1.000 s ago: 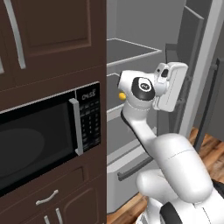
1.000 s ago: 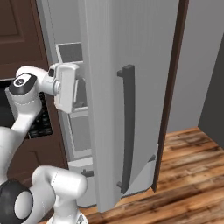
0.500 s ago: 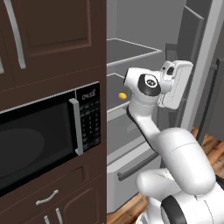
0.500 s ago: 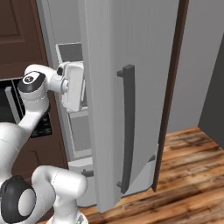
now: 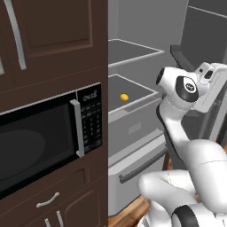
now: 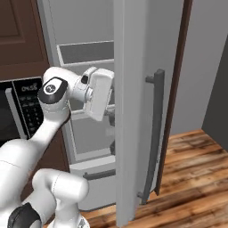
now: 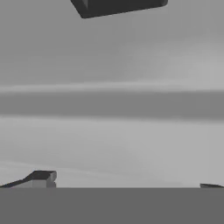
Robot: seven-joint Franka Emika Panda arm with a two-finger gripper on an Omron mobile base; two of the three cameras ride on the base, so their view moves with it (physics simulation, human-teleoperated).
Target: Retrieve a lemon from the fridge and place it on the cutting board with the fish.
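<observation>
The lemon (image 5: 124, 96), small and yellow, lies on a grey shelf inside the open fridge (image 5: 133, 133). My hand (image 5: 210, 84) hovers to the right of that shelf, well apart from the lemon, up against the inner side of the fridge door (image 6: 133, 111). From the other side, the hand (image 6: 100, 94) sits in front of the fridge opening at shelf height. My gripper (image 7: 126, 183) is open, its fingertips (image 7: 41, 177) far apart with nothing between them, facing a plain grey surface. The cutting board and the fish are out of view.
A black microwave (image 5: 44, 142) sits in dark wood cabinets left of the fridge. The open door carries a dark bar handle (image 6: 156, 133) and stands close on the arm's right. A drawer (image 5: 133, 159) fills the fridge bottom. Wood floor (image 6: 196, 178) lies to the right.
My hand has swung to the right, away from the lemon's shelf and toward the open door. The lemon has not moved. The gripper stays open.
</observation>
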